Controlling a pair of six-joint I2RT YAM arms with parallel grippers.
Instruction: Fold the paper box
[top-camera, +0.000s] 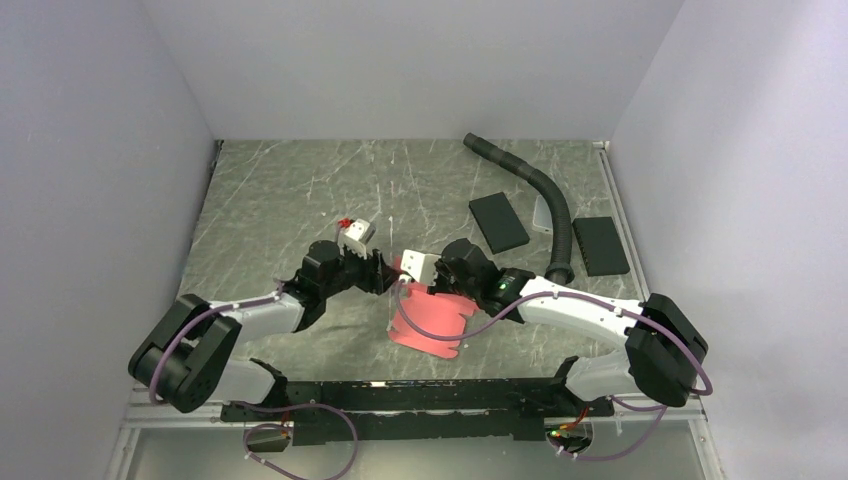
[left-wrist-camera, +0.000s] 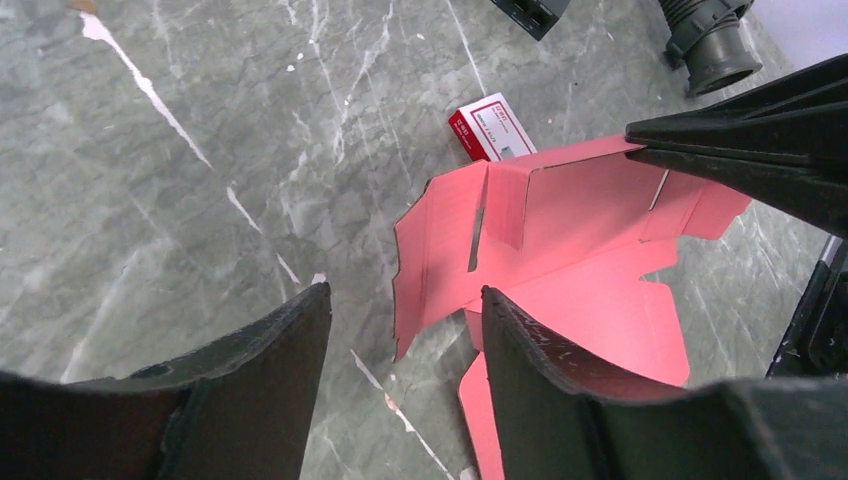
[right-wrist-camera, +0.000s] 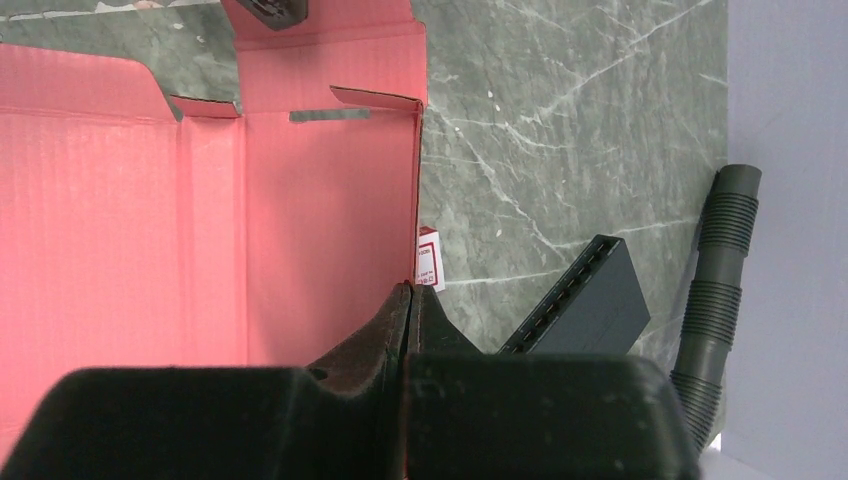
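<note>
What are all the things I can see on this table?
thin red-pink cardboard paper box: one, pink, near middle of table, partly unfolded
small red-and-white card: one, beside the box
black flat rectangular pads: two, far right
grey ribbed hose: one, curving between the pads
grey marbled table: one, under everything
left gripper: one, black, open, beside the box
right gripper: one, black, shut on the box's edge

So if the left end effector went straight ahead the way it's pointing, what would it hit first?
Most likely the paper box: its nearest flap sits just beyond the open left end effector, though depth is unclear.
</note>
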